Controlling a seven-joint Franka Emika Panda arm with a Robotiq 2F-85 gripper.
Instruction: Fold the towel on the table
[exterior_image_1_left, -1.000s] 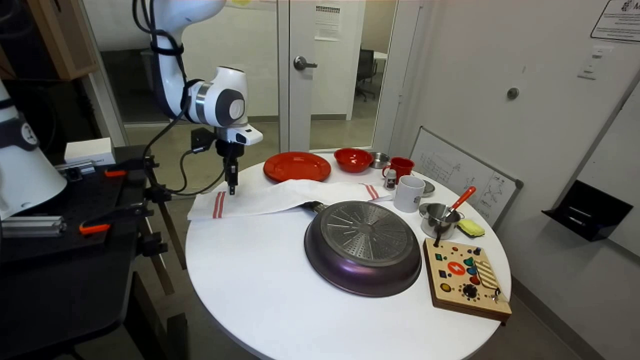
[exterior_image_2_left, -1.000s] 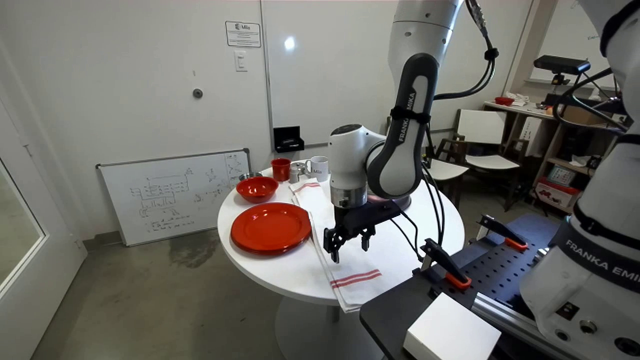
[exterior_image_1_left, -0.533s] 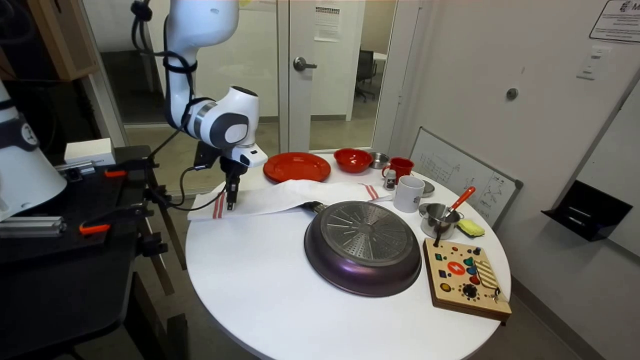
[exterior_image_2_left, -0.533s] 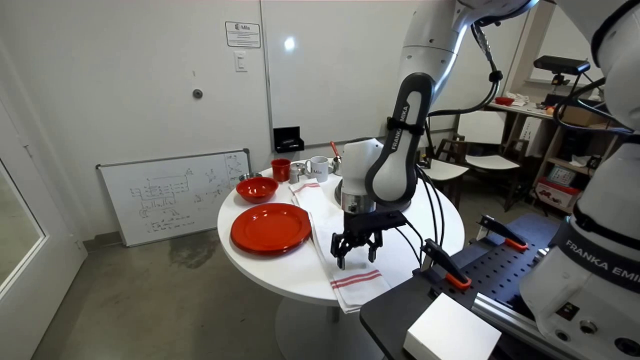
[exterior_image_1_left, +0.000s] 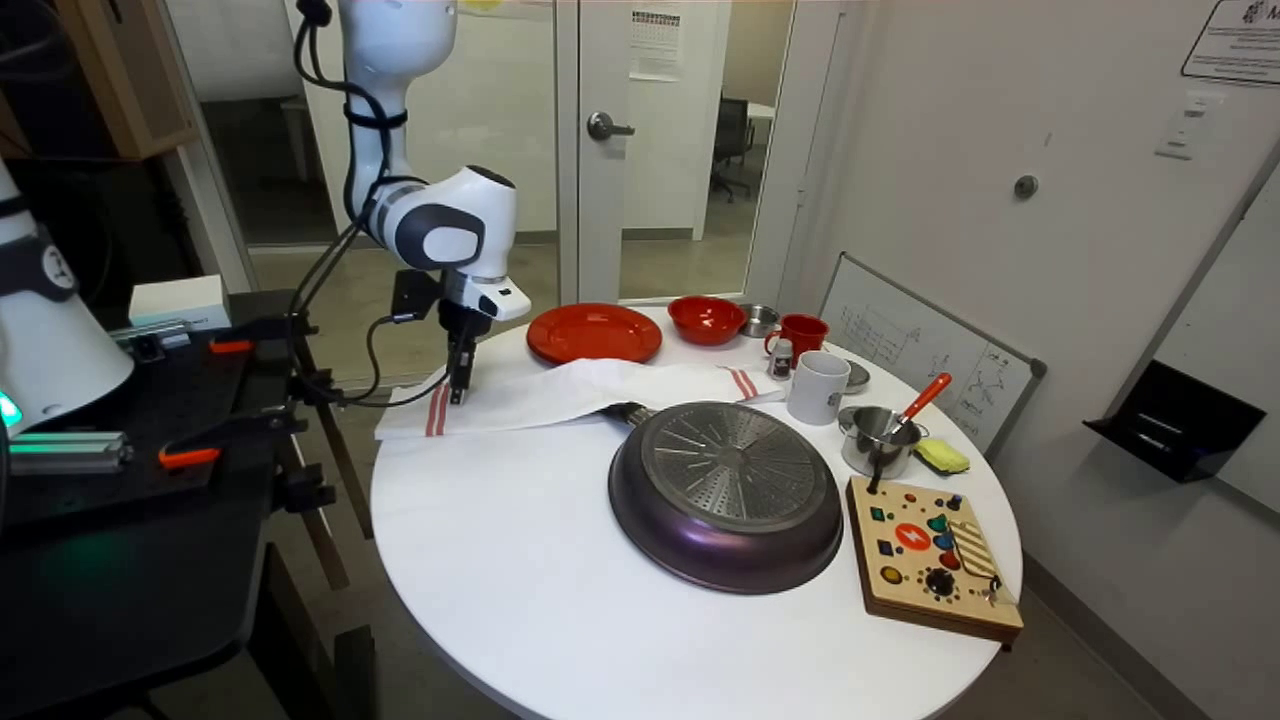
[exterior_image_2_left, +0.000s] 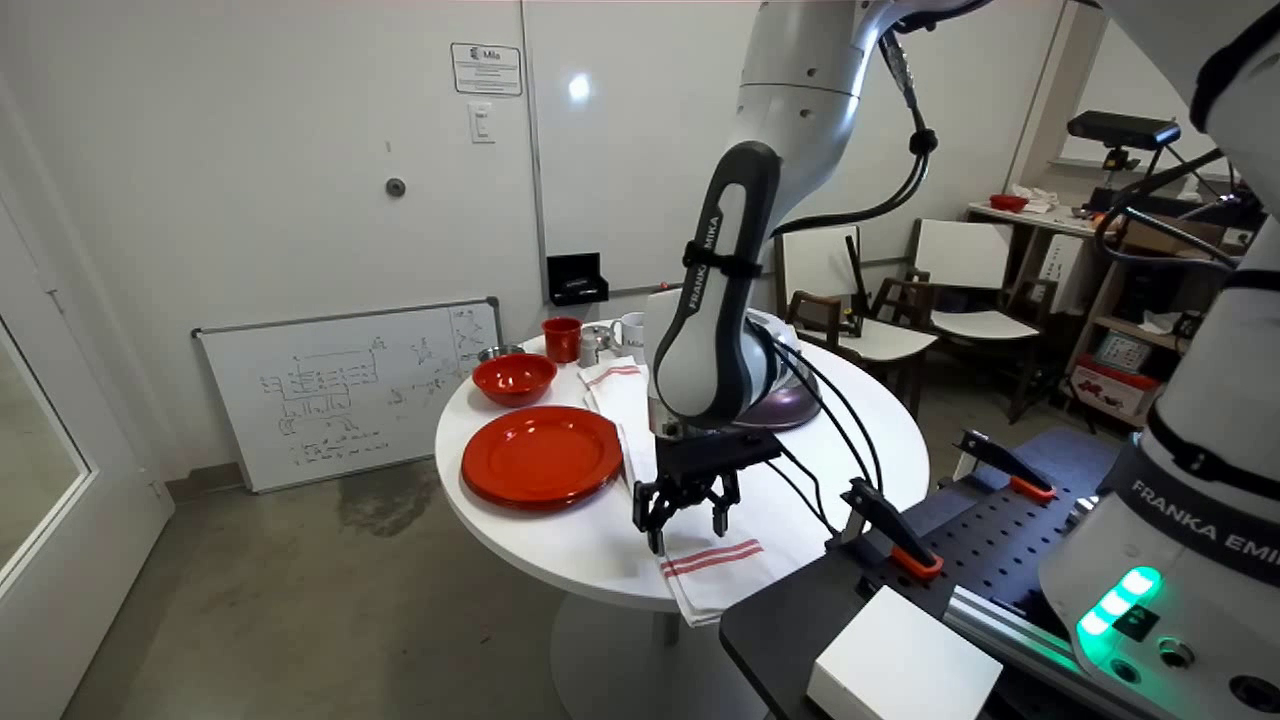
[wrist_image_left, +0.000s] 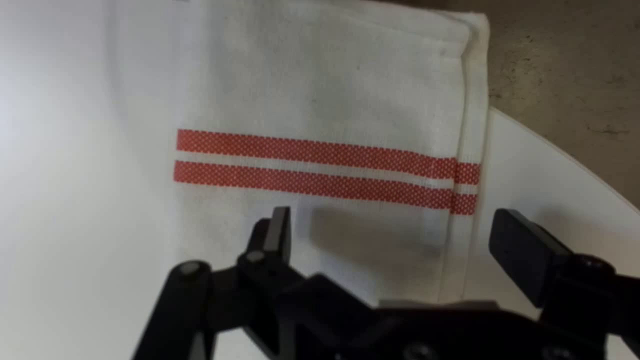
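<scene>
The towel (exterior_image_1_left: 560, 395), white with red stripes near both ends, lies as a long strip on the round white table (exterior_image_1_left: 490, 560). Its near end reaches past the table's edge in an exterior view (exterior_image_2_left: 715, 597). Two layers show along its right side in the wrist view, where the striped part of the towel (wrist_image_left: 325, 90) lies flat. My gripper (wrist_image_left: 393, 222) hovers above this end, open, its fingers spread wider than the gap to the towel's right edge. Nothing is between them. In an exterior view the gripper (exterior_image_2_left: 688, 540) stands just behind the stripes.
An upturned dark pan (exterior_image_1_left: 730, 500) has its handle partly under the towel. Red plates (exterior_image_2_left: 540, 455) lie close beside the towel, with a red bowl (exterior_image_2_left: 514, 378) behind. Mugs, a small pot (exterior_image_1_left: 880, 440) and a wooden switch board (exterior_image_1_left: 935, 555) stand farther along the table.
My gripper has come lower and nearer the striped end, then shifted toward the plate side. It has stayed open. The towel has not moved. A green light on the base now glows.
</scene>
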